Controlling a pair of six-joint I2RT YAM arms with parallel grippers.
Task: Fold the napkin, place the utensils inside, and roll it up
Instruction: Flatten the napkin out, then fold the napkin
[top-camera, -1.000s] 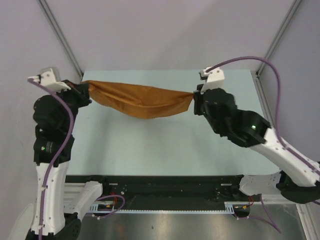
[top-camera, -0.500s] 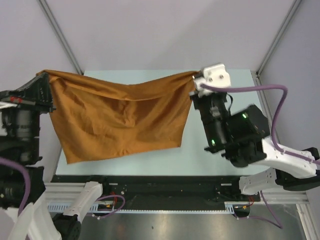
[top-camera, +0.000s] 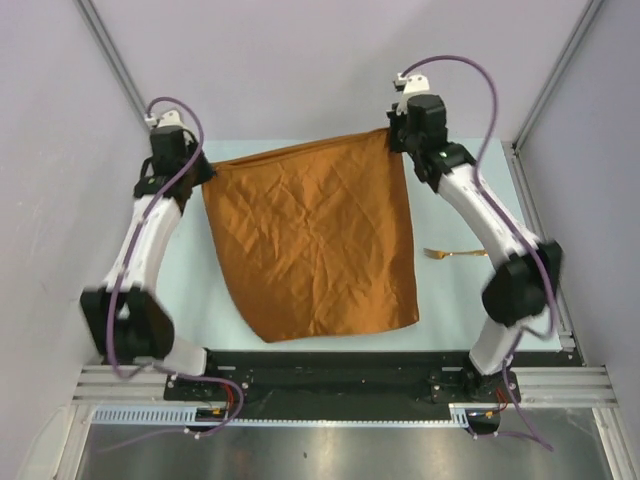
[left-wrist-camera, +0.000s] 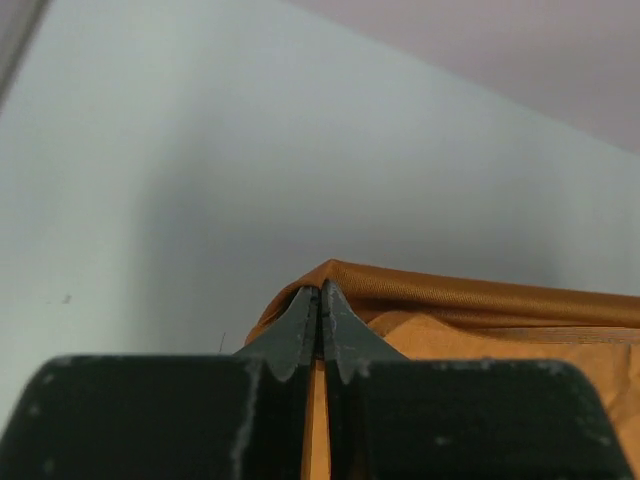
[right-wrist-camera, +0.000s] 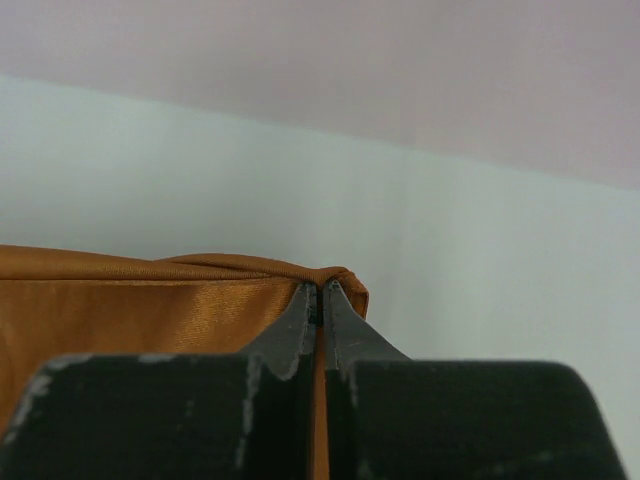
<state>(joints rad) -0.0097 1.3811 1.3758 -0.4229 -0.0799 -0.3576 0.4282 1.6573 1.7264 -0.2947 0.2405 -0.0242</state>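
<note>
The rust-orange napkin (top-camera: 315, 245) hangs spread in the air over the middle of the pale table, its lower edge toward the table's front edge. My left gripper (top-camera: 207, 172) is shut on the napkin's far left corner (left-wrist-camera: 335, 275). My right gripper (top-camera: 393, 135) is shut on the far right corner (right-wrist-camera: 340, 275). Both arms are stretched toward the far end of the table. The gold fork (top-camera: 455, 253) lies flat on the table just right of the napkin, under my right arm.
The table (top-camera: 200, 300) is walled by grey panels at the back and sides, with metal corner posts (top-camera: 115, 65). A black rail (top-camera: 330, 365) runs along the near edge.
Both arms have swung away from me to the table's far end, carrying the napkin, which still hangs in the air. The fork has come into view.
</note>
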